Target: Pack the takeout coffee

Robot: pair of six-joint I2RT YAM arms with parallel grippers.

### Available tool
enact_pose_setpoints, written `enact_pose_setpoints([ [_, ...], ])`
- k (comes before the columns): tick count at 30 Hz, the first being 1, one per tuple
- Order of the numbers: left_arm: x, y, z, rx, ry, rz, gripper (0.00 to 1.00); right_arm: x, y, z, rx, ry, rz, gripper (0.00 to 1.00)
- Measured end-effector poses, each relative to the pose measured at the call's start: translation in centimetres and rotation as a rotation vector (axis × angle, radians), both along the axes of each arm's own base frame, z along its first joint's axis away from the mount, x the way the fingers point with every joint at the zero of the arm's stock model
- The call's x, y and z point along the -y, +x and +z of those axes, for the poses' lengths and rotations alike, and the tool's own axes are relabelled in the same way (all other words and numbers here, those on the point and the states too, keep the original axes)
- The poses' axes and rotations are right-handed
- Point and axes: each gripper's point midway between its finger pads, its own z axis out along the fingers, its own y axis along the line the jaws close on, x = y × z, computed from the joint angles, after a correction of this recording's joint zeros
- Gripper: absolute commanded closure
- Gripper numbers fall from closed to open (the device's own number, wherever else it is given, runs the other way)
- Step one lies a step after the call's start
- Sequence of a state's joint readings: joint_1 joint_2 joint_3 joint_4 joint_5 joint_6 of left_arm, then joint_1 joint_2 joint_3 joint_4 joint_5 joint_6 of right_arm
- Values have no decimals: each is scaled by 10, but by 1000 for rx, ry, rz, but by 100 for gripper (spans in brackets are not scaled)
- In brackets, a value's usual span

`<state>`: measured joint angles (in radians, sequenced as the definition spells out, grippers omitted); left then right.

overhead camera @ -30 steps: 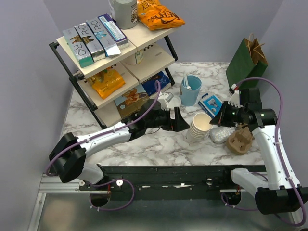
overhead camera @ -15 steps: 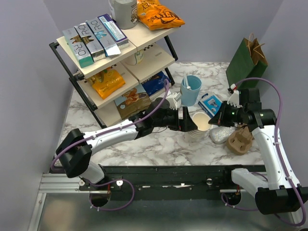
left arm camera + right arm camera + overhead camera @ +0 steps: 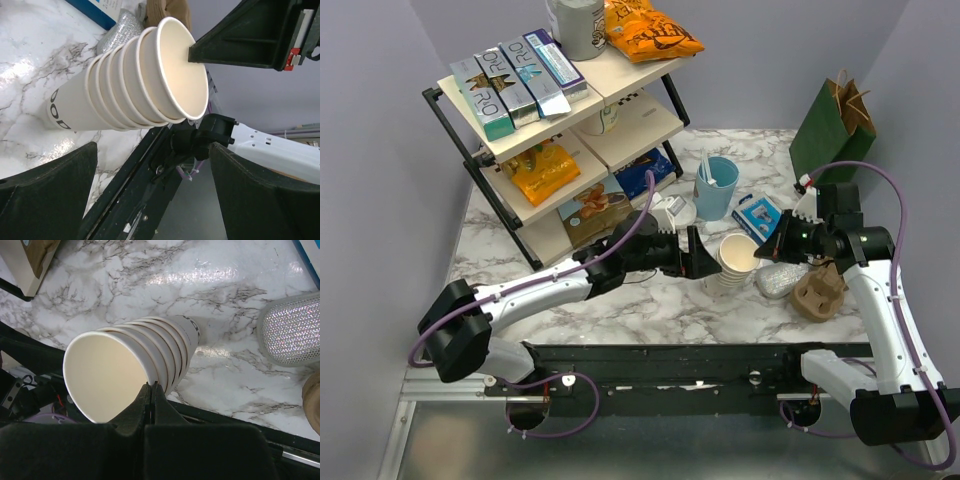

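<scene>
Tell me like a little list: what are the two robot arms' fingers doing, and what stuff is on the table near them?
left fingers: open wide, beside the stack, not gripping it
right fingers: shut, tips at the top cup's rim; a pinch cannot be told
tall stack of lidless cream paper cups: leaning, on the white marble table
light blue cup with white sticks: behind the stack
shiny silver pouch: right of the stack
dark green paper bag: far right corner
</scene>
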<state>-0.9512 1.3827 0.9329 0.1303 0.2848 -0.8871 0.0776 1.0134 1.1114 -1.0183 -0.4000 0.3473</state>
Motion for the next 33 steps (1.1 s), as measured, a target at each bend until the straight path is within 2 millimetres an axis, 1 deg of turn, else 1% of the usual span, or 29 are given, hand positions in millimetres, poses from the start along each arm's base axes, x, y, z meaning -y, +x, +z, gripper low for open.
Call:
enact_pose_setpoints([
  [8,1,10,-1,-6,28,44,1,-2,-1,1,3,9,6,99],
  [18,2,11,-10,-29,46,52,1,-4,-4,6,19,23,16,99],
  [22,3,15,-18,-36,66,65,1,-9,-5,9,23,53,35,99],
  [27,3,21,-29,-50,120,92,1,-10,-1,12,42,57,38,99],
  [31,1,28,-42,-62,181,125,1,-12,-1,13,46,68,46,99],
  [33,-1,29,-52,-82,224,135,1,-14,0,16,54,82,51,99],
])
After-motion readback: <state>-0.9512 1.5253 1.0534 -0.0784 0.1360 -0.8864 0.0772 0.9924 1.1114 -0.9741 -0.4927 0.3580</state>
